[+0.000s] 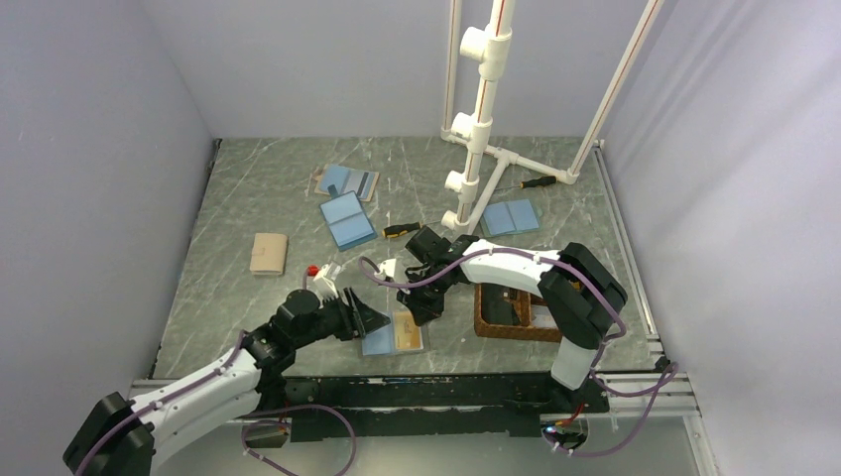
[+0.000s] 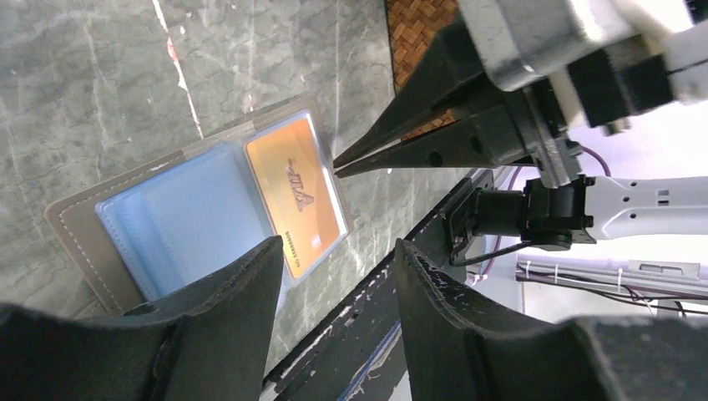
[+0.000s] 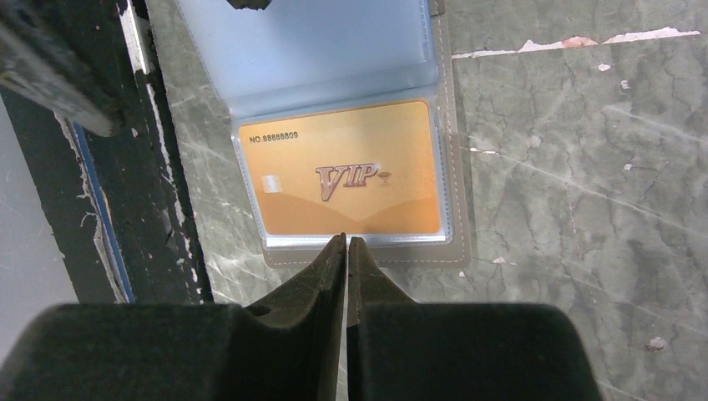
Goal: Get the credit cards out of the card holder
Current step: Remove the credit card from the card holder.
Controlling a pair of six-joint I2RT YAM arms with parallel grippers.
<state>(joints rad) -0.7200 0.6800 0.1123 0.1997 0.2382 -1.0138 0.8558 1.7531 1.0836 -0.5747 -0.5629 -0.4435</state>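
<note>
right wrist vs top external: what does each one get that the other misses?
Only right wrist: the print on the orange card, "VIP" plus a number line, and the right gripper fingers shut tip to tip at the edge of the card holder.
Only top external: the wicker tray to the right of the holder, a spare blue holder among others farther back, and the white pipe frame.
Both: the open card holder, the orange card inside it, and the right gripper at it.
</note>
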